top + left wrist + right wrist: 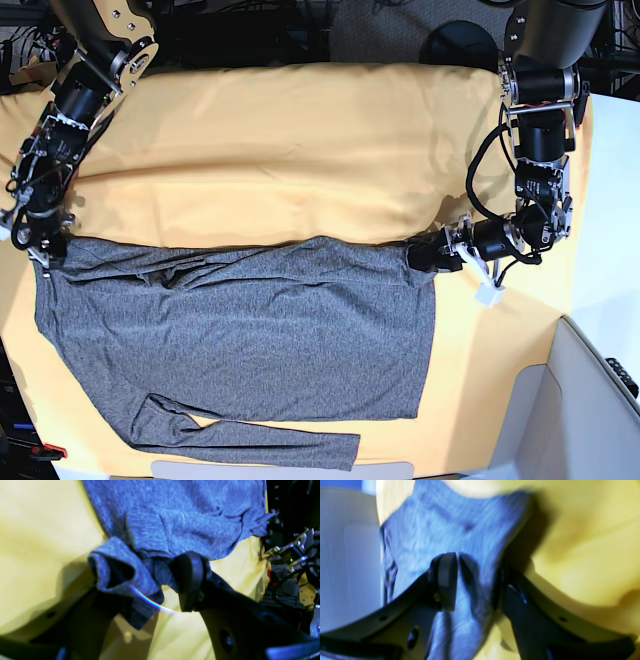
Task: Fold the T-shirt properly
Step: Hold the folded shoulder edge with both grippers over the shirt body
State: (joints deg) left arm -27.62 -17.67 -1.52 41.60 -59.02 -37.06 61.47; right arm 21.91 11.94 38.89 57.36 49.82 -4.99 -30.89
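Note:
The grey T-shirt (240, 335) lies spread on the yellow-orange table cloth (300, 150), with one long sleeve folded along its near edge. My left gripper (425, 256) is at the shirt's far corner on the base view's right. In the left wrist view a rolled edge of the T-shirt (117, 577) fills the left gripper (147, 585), hiding one finger; the other pad (190, 580) presses the cloth. My right gripper (45, 252) is at the opposite far corner. In the blurred right wrist view, T-shirt (445, 530) fabric lies between the right gripper's part-open fingers.
The table cloth (37, 542) covers the whole table, with a long ridge (250, 225) just beyond the shirt. A white wall or box (590, 400) stands off the near right corner. Cables and hardware (292, 562) hang past the table edge.

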